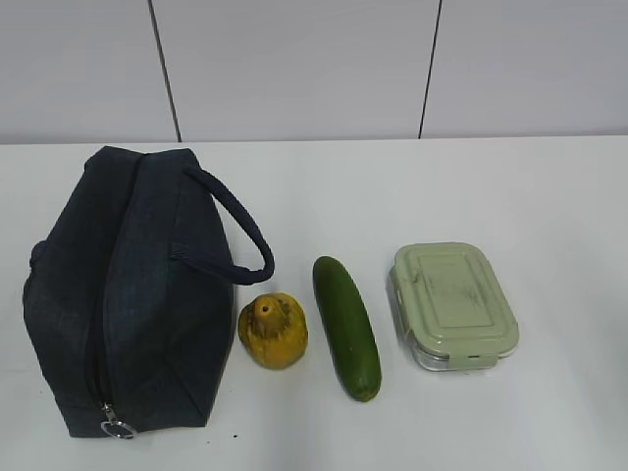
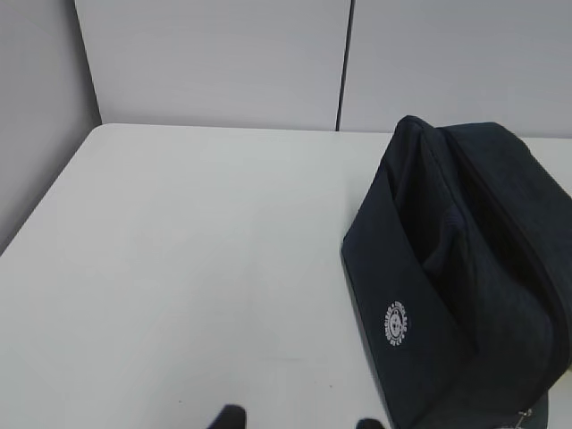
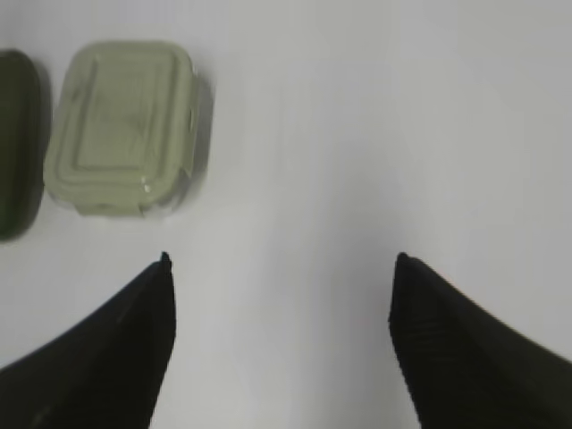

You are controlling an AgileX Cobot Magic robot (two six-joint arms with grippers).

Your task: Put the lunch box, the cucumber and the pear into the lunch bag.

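Observation:
The navy lunch bag [image 1: 128, 294] stands at the left of the white table, zipper along its top, silver ring pull [image 1: 117, 427] at the near end. The yellow pear [image 1: 274, 330] sits just right of it, then the dark green cucumber [image 1: 346, 327], then the lunch box [image 1: 452, 305] with its sage-green lid. No gripper shows in the exterior view. My left gripper [image 2: 298, 420] is open over bare table, the bag [image 2: 465, 268] to its right. My right gripper [image 3: 281, 268] is open and empty, with the lunch box [image 3: 121, 125] and the cucumber's edge [image 3: 16, 143] to its upper left.
A white table [image 1: 491, 186] runs back to a pale panelled wall [image 1: 294, 69]. In the left wrist view the table's left edge [image 2: 45, 206] meets a grey side wall. The bag's loop handle [image 1: 240, 235] hangs toward the pear.

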